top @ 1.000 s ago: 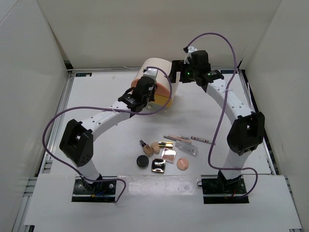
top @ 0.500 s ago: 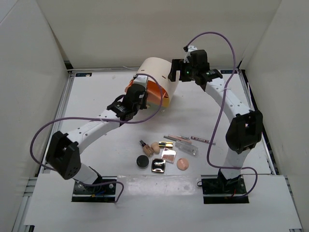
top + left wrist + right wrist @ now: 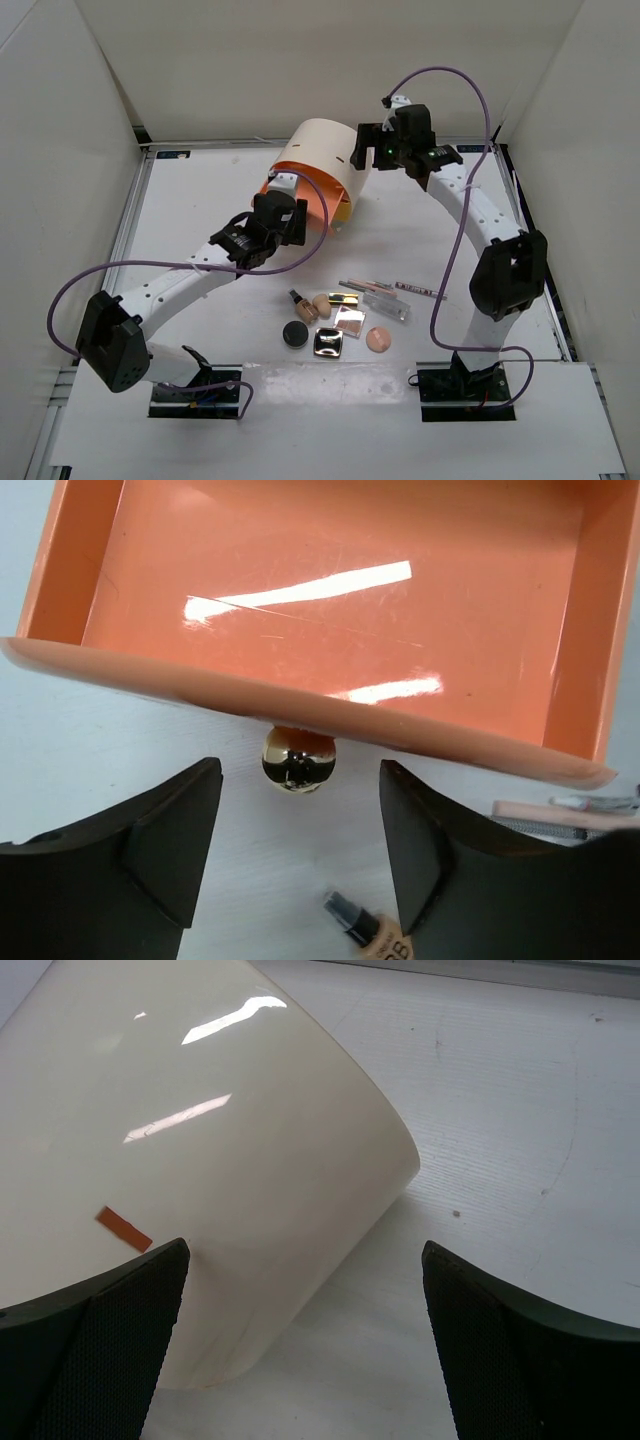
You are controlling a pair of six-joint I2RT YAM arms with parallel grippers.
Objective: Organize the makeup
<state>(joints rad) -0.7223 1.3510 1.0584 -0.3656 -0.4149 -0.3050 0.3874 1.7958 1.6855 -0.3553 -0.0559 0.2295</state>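
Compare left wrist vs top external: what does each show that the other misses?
Left wrist only: the inside of the orange drawer, its floor glossy and bare, and the gold knob just released between the fingers of the opening left hand. Top external only: the cream cylinder with the right hand open beside it, plus the black compact and peach puff. Both: the open orange drawer, the small bottle and the pencils.
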